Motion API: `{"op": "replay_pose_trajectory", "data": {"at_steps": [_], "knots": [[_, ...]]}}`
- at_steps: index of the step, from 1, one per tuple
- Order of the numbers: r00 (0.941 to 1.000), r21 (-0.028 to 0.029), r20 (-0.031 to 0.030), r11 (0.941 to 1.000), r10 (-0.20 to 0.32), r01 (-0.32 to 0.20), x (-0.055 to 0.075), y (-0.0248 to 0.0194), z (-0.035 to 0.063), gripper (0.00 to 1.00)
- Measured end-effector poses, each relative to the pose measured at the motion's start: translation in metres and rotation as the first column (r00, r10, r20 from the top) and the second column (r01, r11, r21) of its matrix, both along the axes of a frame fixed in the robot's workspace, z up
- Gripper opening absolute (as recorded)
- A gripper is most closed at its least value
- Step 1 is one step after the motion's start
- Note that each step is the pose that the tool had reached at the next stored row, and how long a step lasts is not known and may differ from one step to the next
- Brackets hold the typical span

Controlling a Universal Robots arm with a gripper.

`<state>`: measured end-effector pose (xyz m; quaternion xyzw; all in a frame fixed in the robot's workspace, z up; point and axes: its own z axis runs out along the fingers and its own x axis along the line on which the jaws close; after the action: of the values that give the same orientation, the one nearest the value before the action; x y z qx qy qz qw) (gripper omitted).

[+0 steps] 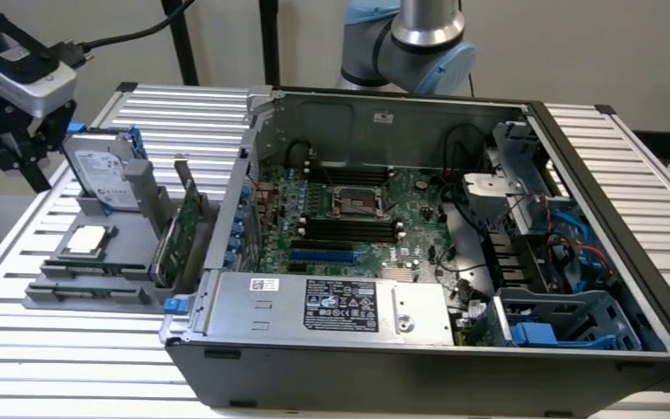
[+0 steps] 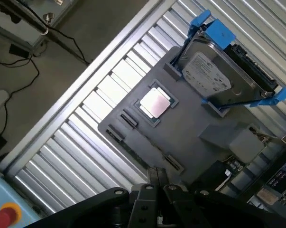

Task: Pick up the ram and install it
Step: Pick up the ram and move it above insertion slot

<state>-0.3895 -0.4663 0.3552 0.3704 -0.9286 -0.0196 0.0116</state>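
Above the grey tray (image 2: 195, 124), your pincer (image 2: 157, 175) hangs empty, tips together, so part them and line up squarely along the slim ram (image 2: 143, 151) before descending.

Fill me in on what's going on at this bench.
A Universal Robots arm has its gripper hanging over the grey parts holder, which stands beside an open computer case at the exterior view's left. The ram lies in its groove in the holder, not yet picked up. A processor chip and a hard drive sit in the same holder. The motherboard's memory slots look empty.
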Motion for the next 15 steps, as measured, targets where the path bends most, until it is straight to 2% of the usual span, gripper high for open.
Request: {"op": "replay_pose_trajectory", "data": {"at_steps": [3,7,11,15], "knots": [[0.9985,0.0000,0.0001,0.9985,0.055,-0.055,0.0001,0.0000,-0.0001,0.00],[0.9919,0.0000,0.0000,0.9919,0.127,-0.127,0.0000,0.0000,-0.0001,0.00],[0.9798,0.0000,0.0001,0.9798,0.200,-0.200,0.0000,0.0000,-0.0002,0.00],[0.9629,0.0000,0.0001,0.9629,0.270,-0.270,0.0000,0.0000,-0.0002,0.00]]}}
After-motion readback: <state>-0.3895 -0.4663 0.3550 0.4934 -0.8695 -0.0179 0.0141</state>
